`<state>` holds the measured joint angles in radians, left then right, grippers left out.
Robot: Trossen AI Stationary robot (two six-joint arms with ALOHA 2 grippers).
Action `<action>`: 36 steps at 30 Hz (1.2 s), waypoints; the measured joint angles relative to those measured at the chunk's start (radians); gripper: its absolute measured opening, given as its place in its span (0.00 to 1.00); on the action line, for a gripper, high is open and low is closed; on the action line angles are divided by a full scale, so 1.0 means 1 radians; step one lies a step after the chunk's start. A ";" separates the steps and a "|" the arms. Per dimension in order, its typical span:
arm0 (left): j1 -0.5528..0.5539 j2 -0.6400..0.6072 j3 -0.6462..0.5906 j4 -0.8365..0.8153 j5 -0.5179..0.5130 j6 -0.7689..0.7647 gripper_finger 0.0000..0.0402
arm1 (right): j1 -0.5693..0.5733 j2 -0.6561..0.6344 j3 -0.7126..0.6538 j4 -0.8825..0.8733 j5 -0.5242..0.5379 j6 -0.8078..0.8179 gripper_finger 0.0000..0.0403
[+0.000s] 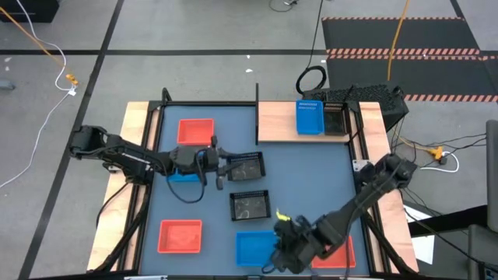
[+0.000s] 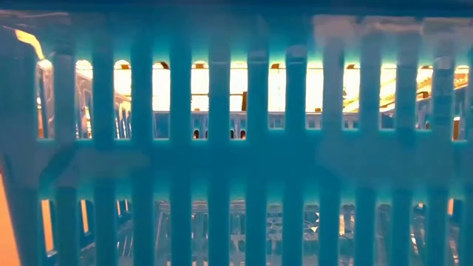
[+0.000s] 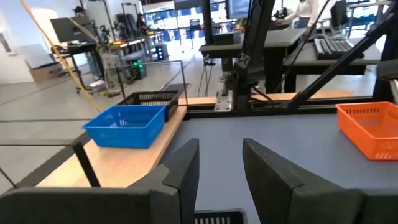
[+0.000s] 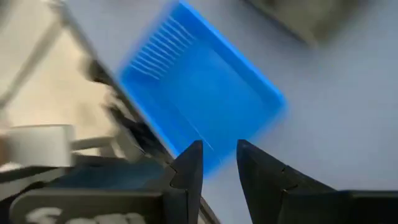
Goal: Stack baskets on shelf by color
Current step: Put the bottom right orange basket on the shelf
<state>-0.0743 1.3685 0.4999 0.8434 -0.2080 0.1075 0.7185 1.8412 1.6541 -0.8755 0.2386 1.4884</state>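
My left gripper (image 1: 224, 166) (image 3: 221, 168) is open at mid-table. It sits at the left end of a black mesh basket (image 1: 247, 165), with a blue basket (image 1: 184, 177) under its arm. My right gripper (image 1: 278, 250) (image 4: 219, 162) is open over the right edge of a blue basket (image 1: 255, 247) (image 4: 199, 99) near the table's near edge. The wooden shelf (image 1: 276, 123) (image 3: 124, 162) at the far edge carries one blue basket (image 1: 309, 117) (image 3: 127, 124) and one black basket (image 1: 334, 118) (image 3: 152, 98). The blue basket's slatted wall (image 2: 236, 148) fills the low view. My left gripper comes level from the table's left at the black mesh basket's left rim (image 3: 214, 218). That rim shows low between the two fingers. I cannot tell whether a finger touches it.
Another black mesh basket (image 1: 249, 205) lies mid-table. Red baskets sit at far left (image 1: 196, 131), near left (image 1: 180, 236) and under the right arm (image 1: 342, 253) (image 3: 370, 127). The shelf's thin black post (image 1: 257, 113) stands at its left end. Bare shelf board lies left of the blue basket.
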 joint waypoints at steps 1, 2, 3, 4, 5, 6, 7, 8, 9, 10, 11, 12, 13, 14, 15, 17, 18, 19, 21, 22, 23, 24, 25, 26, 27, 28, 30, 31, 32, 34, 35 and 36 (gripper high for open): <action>-0.002 0.000 0.000 0.000 0.000 0.003 0.32 | 0.020 0.008 0.002 -0.044 -0.017 0.081 0.23; -0.005 0.000 0.000 0.000 0.000 0.005 0.32 | 0.038 0.014 0.002 -0.084 -0.040 0.159 0.23; -0.007 0.000 0.000 0.000 0.000 0.009 0.32 | 0.057 0.020 0.002 -0.124 -0.067 0.229 0.23; -0.006 0.000 0.000 0.000 0.000 0.013 0.32 | 0.074 0.023 0.002 -0.161 -0.095 0.295 0.23; -0.006 0.000 0.000 0.001 0.000 0.015 0.32 | 0.089 0.024 0.002 -0.195 -0.121 0.350 0.23; -0.006 0.000 0.000 0.003 -0.001 0.017 0.32 | 0.101 0.024 0.002 -0.227 -0.139 0.386 0.23; -0.006 0.000 0.000 0.007 0.000 0.018 0.32 | 0.112 0.024 0.002 -0.263 -0.139 0.412 0.23; -0.006 0.000 0.000 0.012 -0.001 0.018 0.32 | 0.119 0.024 0.002 -0.291 -0.137 0.433 0.23; -0.006 0.000 0.000 0.017 -0.001 0.021 0.32 | 0.123 0.022 0.002 -0.314 -0.134 0.452 0.23; -0.006 0.000 0.000 0.021 0.000 0.024 0.32 | 0.126 0.019 0.002 -0.328 -0.132 0.456 0.24; -0.006 0.000 0.000 0.024 0.000 0.028 0.32 | 0.126 0.017 0.002 -0.336 -0.132 0.449 0.25; -0.006 0.000 0.000 0.025 -0.001 0.029 0.32 | 0.122 0.016 0.002 -0.340 -0.134 0.420 0.26; -0.006 0.000 0.000 0.024 0.000 0.029 0.32 | 0.120 0.015 0.002 -0.338 -0.137 0.394 0.28; -0.006 0.000 0.000 0.024 0.000 0.028 0.32 | 0.119 0.015 0.001 -0.329 -0.142 0.359 0.30; -0.006 0.000 0.000 0.024 0.000 0.028 0.32 | 0.116 0.016 -0.008 -0.315 -0.158 0.329 0.32; -0.006 0.000 0.000 0.020 -0.001 0.021 0.32 | 0.106 0.016 -0.037 -0.299 -0.184 0.305 0.38; -0.007 0.000 0.000 0.016 0.000 0.016 0.32 | 0.101 0.016 -0.052 -0.305 -0.189 0.306 0.41; -0.009 0.000 0.000 0.012 0.000 0.010 0.32 | 0.097 0.016 -0.069 -0.309 -0.192 0.314 0.44; -0.014 0.000 0.000 -0.005 -0.001 -0.001 0.32 | 0.083 0.016 -0.108 -0.305 -0.219 0.347 0.49; -0.018 0.000 0.000 -0.012 -0.001 -0.006 0.32 | 0.077 0.016 -0.129 -0.295 -0.242 0.356 0.52; -0.021 0.000 0.000 -0.018 -0.001 -0.011 0.32 | 0.072 0.016 -0.152 -0.273 -0.265 0.356 0.54; -0.027 0.000 0.000 -0.020 -0.001 -0.013 0.32 | 0.066 0.016 -0.176 -0.243 -0.287 0.349 0.56; -0.030 0.000 0.000 -0.021 -0.001 -0.013 0.32 | 0.061 0.016 -0.199 -0.199 -0.312 0.336 0.57; -0.034 0.000 0.000 -0.026 -0.001 -0.013 0.32 | 0.058 0.016 -0.219 -0.155 -0.328 0.323 0.58; -0.037 0.000 0.000 -0.030 -0.001 -0.013 0.32 | 0.054 0.016 -0.239 -0.110 -0.344 0.308 0.59; -0.039 0.000 0.000 -0.035 -0.001 -0.015 0.32 | 0.051 0.016 -0.258 -0.065 -0.349 0.300 0.59; -0.040 0.000 0.000 -0.050 0.000 -0.026 0.32 | 0.043 0.016 -0.292 0.014 -0.353 0.279 0.59; -0.040 0.000 0.000 -0.063 -0.001 -0.035 0.32 | 0.038 0.016 -0.305 0.040 -0.371 0.269 0.58; -0.040 0.000 0.000 -0.074 -0.003 -0.042 0.32 | 0.031 0.016 -0.315 0.053 -0.390 0.254 0.56; -0.040 0.000 0.000 -0.093 -0.008 -0.059 0.32 | 0.019 0.016 -0.320 0.042 -0.438 0.210 0.51; -0.040 0.000 0.000 -0.104 -0.009 -0.068 0.32 | 0.014 0.016 -0.320 0.030 -0.453 0.188 0.47; -0.040 0.000 0.000 -0.117 -0.010 -0.076 0.32 | 0.010 0.015 -0.320 0.021 -0.459 0.167 0.42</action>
<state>-0.1139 1.3685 0.4999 0.7266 -0.2176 0.0313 0.7282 1.8564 1.3338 -0.8549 -0.2200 1.6556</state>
